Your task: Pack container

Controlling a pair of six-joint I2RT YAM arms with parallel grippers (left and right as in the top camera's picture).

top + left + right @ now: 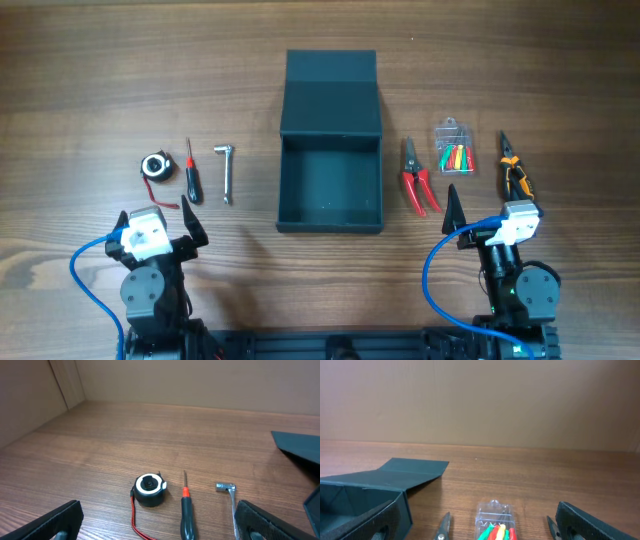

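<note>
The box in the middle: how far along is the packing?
Barely begun. Done: the box lies open and empty, its lid flapped back. In hand: nothing; the left gripper and right gripper are both open. Left: the round reel, screwdriver, wrench, cutters, clear packet and pliers all lie outside.
</note>
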